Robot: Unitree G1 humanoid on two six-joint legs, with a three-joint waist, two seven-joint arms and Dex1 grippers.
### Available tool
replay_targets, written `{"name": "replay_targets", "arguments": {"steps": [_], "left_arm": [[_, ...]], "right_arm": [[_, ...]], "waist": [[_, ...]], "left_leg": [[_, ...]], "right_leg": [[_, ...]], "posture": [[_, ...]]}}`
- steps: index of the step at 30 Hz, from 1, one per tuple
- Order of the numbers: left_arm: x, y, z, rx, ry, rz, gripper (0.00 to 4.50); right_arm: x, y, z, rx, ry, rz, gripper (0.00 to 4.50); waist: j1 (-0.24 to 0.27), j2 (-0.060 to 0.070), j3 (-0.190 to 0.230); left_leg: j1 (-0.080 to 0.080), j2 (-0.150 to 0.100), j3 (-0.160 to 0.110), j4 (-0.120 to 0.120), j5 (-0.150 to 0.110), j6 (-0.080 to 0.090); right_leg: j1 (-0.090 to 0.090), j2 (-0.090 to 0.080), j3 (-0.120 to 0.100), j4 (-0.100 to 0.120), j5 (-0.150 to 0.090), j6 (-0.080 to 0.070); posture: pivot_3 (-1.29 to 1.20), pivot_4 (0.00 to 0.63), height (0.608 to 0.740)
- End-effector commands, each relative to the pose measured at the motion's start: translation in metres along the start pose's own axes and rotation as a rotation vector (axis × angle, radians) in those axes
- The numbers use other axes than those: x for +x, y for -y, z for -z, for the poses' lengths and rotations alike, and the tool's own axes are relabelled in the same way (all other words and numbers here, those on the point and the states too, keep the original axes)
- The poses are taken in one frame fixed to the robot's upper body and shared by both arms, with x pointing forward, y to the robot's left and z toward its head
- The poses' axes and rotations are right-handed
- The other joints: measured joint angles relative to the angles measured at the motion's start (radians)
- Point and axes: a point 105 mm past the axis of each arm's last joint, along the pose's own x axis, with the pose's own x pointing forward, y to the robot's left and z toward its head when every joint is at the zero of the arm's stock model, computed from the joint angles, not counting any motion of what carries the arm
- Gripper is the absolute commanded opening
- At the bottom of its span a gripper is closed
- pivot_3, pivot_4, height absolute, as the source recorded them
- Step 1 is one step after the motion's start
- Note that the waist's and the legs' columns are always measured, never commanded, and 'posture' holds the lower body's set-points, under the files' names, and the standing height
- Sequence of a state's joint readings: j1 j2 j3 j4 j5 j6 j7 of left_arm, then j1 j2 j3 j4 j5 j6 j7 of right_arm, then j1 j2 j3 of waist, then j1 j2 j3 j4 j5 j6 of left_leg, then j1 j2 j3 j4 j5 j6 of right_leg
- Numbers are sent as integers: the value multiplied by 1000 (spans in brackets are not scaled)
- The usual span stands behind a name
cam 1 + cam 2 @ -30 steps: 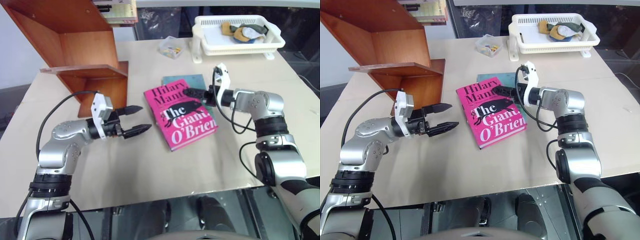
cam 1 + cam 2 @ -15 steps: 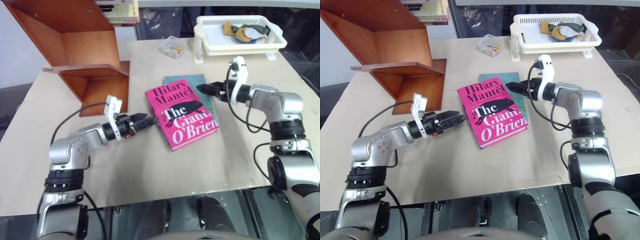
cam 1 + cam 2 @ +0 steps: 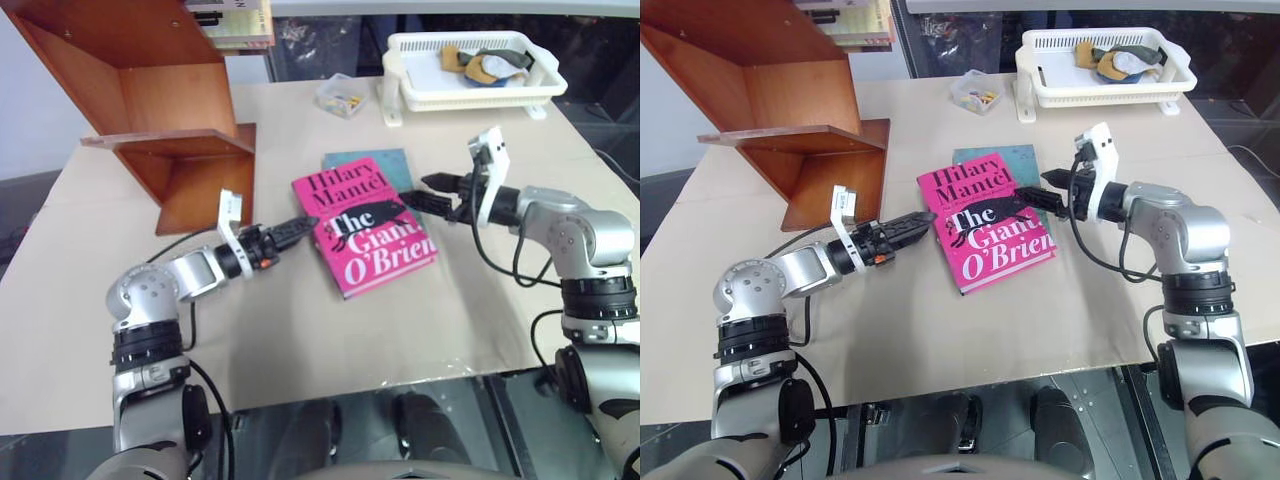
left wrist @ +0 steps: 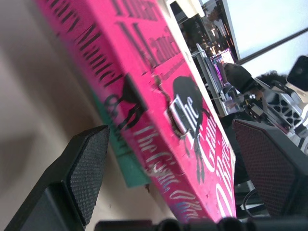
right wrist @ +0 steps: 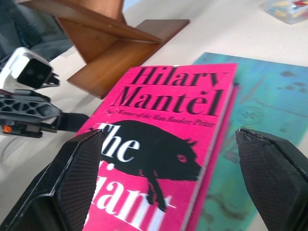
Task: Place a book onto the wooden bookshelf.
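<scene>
**Both claws spread at the pink book's edges**

The tabletop (image 3: 300, 350), covered in a pale beige sheet, carries everything here. The wooden bookshelf (image 3: 150, 90) stands behind and outboard of the left claw, its reddish-brown panels angled and its foot panel resting on the tabletop. A white plastic basket tray (image 3: 470, 75) with bundled cloths sits well beyond the right claw, at the far side of the tabletop, and a small clear box (image 3: 340, 97) of coloured bits lies just beside it.

The pink Hilary Mantel book (image 3: 365, 230) lies flat, cover up, between the two claws. It rests partly on top of a thinner teal-blue book (image 3: 375, 162), which sticks out past its far edge.

The left claw (image 3: 300, 227) points level at the pink book's near-left edge, its tips right at that edge; in the left wrist view its fingers (image 4: 84, 168) stand wide apart on either side of the book's spine, not closed on it. The right claw (image 3: 425, 195) reaches in from the opposite side, over the book's right edge, and its fingers (image 5: 79, 178) are likewise spread wide, holding nothing.
</scene>
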State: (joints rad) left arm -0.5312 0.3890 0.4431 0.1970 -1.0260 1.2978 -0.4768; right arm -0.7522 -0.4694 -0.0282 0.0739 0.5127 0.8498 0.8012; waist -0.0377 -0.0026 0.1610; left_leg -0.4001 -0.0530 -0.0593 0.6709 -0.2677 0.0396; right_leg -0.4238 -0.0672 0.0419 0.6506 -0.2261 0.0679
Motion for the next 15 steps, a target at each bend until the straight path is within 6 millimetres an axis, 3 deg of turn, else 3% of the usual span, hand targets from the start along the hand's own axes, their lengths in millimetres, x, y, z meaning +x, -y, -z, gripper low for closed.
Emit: {"name": "replay_targets", "arguments": {"steps": [1,6,15], "left_arm": [[2,8,-13,-69,63,70,4488],[8,7,-12,-118,64,81,4488],[16,3,-5,-199,49,90,4488]], "right_arm": [[11,6,-14,-72,45,24,4471],[24,21,-12,-50,50,52,4471],[47,21,7,41,4,5,4471]], "waist": [[0,0,0],[0,0,0],[-2,0,0]], "left_leg": [[0,0,0,0,0,0],[1,0,0,0,1,-2],[1,0,0,0,1,-2]], "right_leg": [[0,0,0,0,0,0],[0,0,0,3,0,0],[0,-1,0,2,0,0]], "posture": [[0,150,740],[0,150,740],[0,150,740]]}}
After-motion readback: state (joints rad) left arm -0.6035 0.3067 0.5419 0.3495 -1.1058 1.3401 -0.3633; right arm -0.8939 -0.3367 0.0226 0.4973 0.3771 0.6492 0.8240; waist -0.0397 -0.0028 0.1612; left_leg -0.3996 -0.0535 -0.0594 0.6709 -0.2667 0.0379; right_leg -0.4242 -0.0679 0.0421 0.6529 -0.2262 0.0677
